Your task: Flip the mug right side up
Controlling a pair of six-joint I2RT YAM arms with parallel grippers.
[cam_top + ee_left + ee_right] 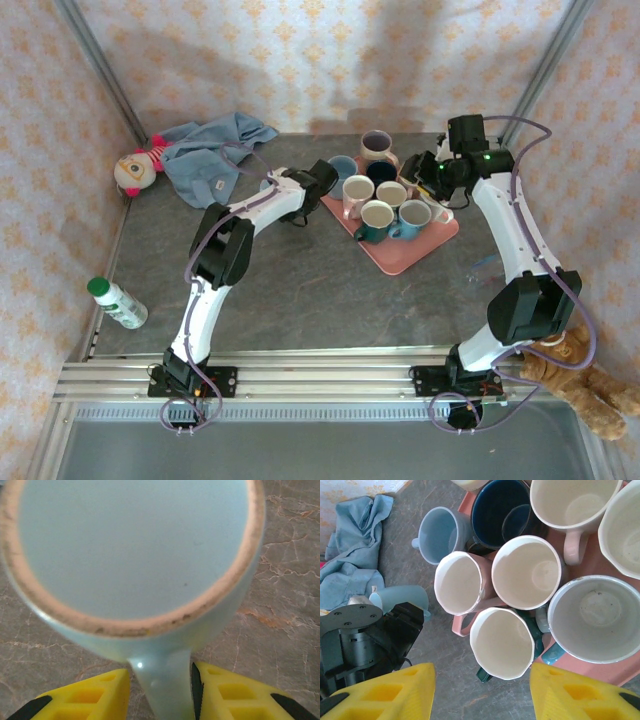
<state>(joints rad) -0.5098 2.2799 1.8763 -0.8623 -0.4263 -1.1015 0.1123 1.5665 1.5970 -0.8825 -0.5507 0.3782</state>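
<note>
The pale blue mug (135, 545) lies on its side on the grey table, its unglazed foot ring facing the left wrist camera. Its handle (162, 690) points back between my left gripper's (160, 682) yellow fingers. The jaws stand close on either side of the handle: the right pad is nearly against it and a narrow gap remains on the left. In the right wrist view the same mug (402, 597) sits beside the left arm's black wrist, just left of the tray. My right gripper (482, 680) hangs open above the tray's mugs, holding nothing.
A pink tray (400, 255) carries several upright mugs, with another pale blue mug (342, 167) upright at its far left corner. A blue cloth (215, 150) and a doll (135, 170) lie at the back left. A bottle (117, 303) lies near the left edge, and a teddy (580, 380) at the near right.
</note>
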